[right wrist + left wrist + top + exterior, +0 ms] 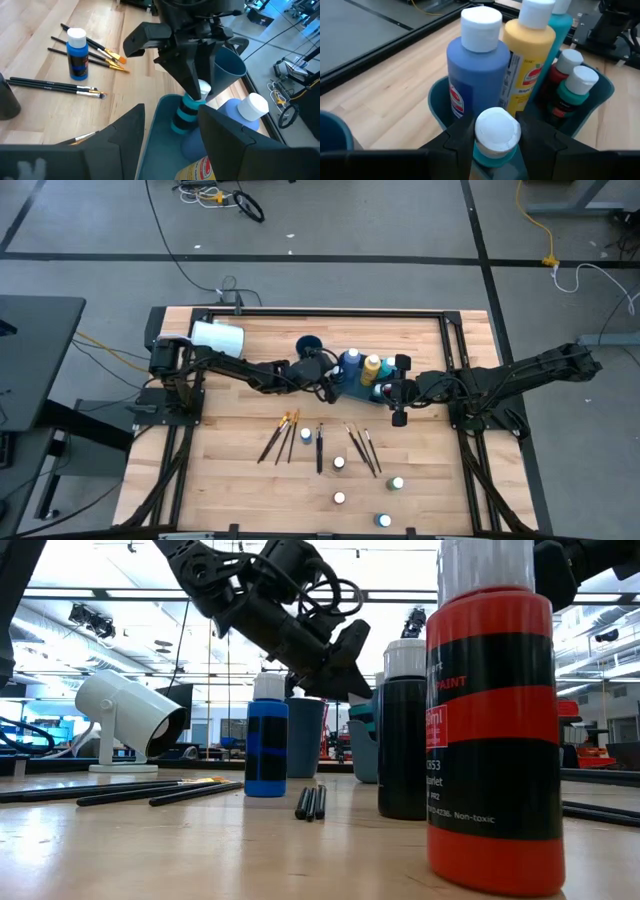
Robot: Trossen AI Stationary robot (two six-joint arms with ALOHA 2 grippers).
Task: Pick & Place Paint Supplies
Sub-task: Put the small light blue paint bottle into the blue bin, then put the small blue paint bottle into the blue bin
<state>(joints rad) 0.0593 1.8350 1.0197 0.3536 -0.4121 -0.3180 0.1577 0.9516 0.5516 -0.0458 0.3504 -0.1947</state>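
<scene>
White cylinder sits far left at the table's back edge. L gripper pinches a teal bottle over the teal bin, which holds tall blue & yellow bottles. R gripper is at the bin's right rim, fingers spread. Nearer the front: brushes & loose small bottles lie on the wood.

We see a small teal bottle with a white cap, upright over the teal bin, where tall blue and yellow bottles stand (two smaller ones sit beside them). More small bottles and brushes lie spread across the table's near half.
</scene>
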